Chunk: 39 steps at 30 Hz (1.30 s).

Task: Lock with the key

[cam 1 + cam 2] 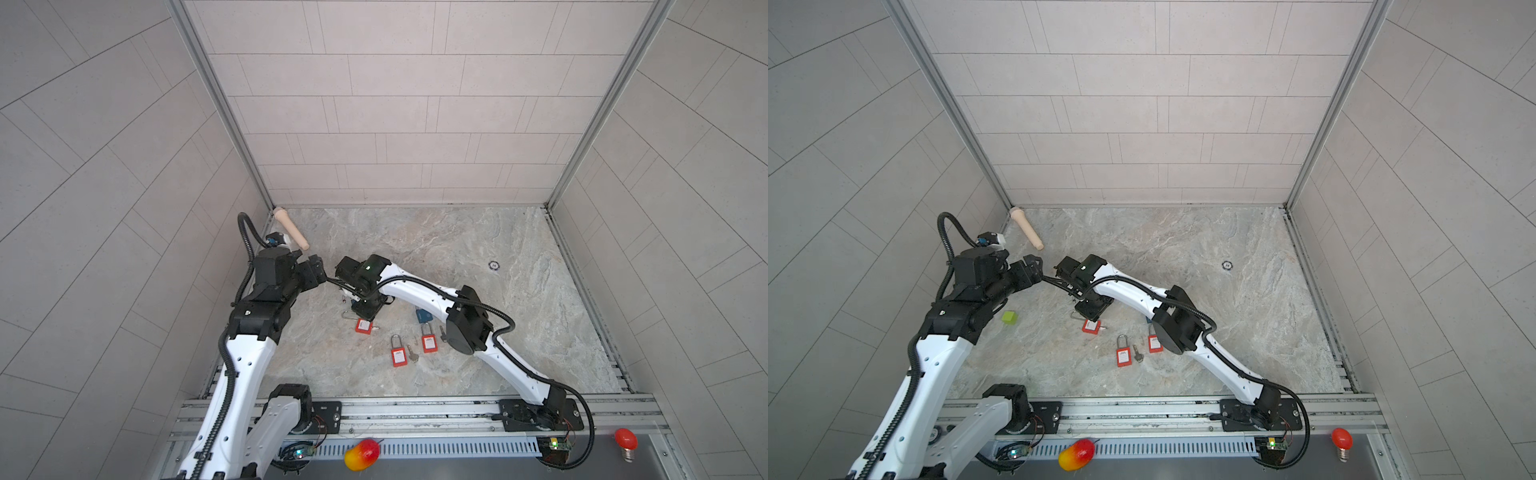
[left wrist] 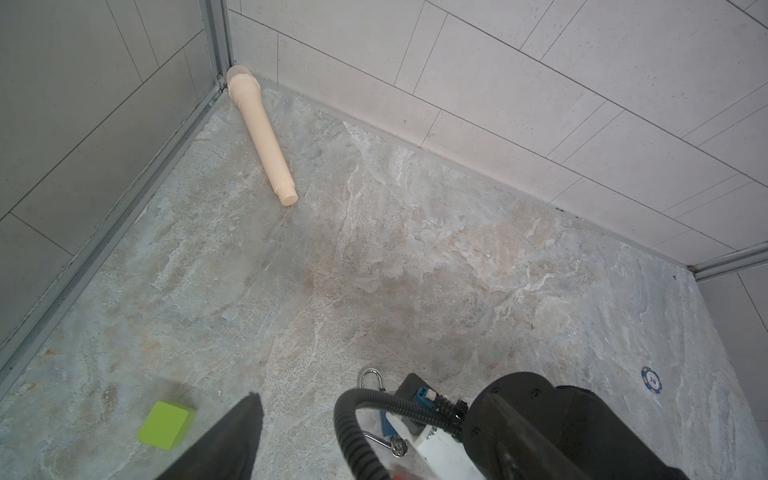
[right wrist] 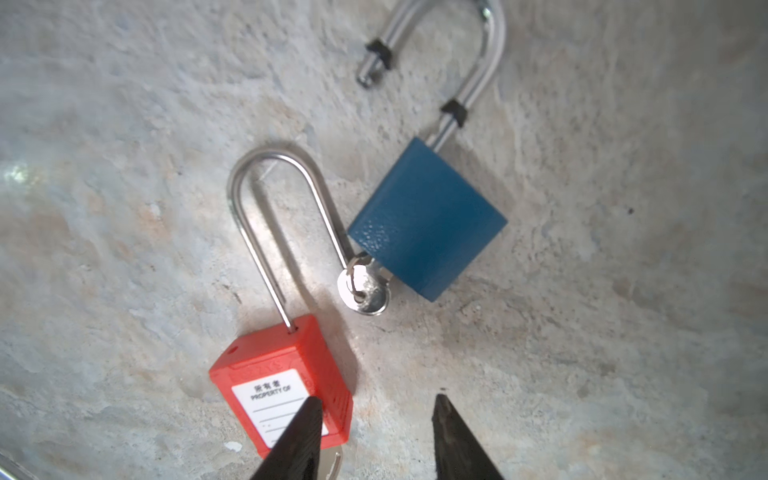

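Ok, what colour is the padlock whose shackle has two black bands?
Dark blue. The padlock shows best in the right wrist view.

Consists of two arms, left arm (image 1: 253, 353) and right arm (image 1: 419, 297), each clad in glossy white moulded shells dotted with small dark screw holes. Carries bulky black joint housings (image 1: 461, 332) between the white links. Runs black corrugated conduit (image 1: 592, 424) along each arm, looping free near base and wrist. Shows a green status light (image 1: 369, 267) by the right arm's base and a blue connector (image 1: 273, 240) by the left wrist. Bolts onto flat black base plates (image 1: 509, 409). Ends, on the right gripper (image 3: 377, 397), in black wedge-shaped fingers (image 3: 297, 440) with fine ridges.
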{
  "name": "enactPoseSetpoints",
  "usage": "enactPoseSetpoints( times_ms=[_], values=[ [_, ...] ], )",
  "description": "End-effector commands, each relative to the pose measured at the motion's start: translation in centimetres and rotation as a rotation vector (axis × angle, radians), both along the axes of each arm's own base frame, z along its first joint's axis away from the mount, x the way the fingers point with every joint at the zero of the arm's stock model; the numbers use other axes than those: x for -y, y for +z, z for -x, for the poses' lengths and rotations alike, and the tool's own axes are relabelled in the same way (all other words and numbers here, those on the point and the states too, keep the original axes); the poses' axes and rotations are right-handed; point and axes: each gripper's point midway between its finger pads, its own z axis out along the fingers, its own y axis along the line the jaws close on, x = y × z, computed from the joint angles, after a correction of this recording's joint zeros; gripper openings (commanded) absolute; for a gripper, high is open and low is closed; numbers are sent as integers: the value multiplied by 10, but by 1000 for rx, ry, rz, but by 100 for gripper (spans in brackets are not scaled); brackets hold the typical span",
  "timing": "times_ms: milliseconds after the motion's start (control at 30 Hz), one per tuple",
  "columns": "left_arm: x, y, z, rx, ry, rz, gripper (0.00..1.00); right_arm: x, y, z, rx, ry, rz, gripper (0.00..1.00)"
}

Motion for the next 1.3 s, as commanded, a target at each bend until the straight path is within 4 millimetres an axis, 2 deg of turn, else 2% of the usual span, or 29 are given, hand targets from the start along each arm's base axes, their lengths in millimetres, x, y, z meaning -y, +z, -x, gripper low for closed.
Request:
enactPoseSetpoints(
  times_ms=[0, 133, 200, 367, 567, 833, 967, 1100, 1267],
  values=[
    [0, 3, 0, 19, 5, 11, 88, -22, 37, 24, 45, 185, -82, 50],
    [1, 3, 1, 21, 1, 9, 88, -29, 33, 42, 47, 306, -69, 55],
    [1, 2, 1, 19, 0, 9, 88, -28, 29, 39, 65, 317, -47, 59],
    [3, 1, 3, 20, -7, 14, 88, -18, 17, 23, 127, 308, 28, 61],
    [6, 0, 2, 23, -21, 23, 88, -11, 4, 22, 122, 312, 75, 62],
    [8, -2, 1, 22, -35, 33, 88, -5, -6, 29, 81, 326, 94, 57],
    [9, -3, 1, 23, -38, 36, 88, -7, -8, 35, 49, 332, 77, 57],
    [9, -3, 1, 24, -39, 36, 88, -5, -14, 34, 56, 327, 95, 57],
    [10, -4, 1, 23, -44, 39, 88, -1, -22, 34, 46, 335, 120, 51]
  ],
)
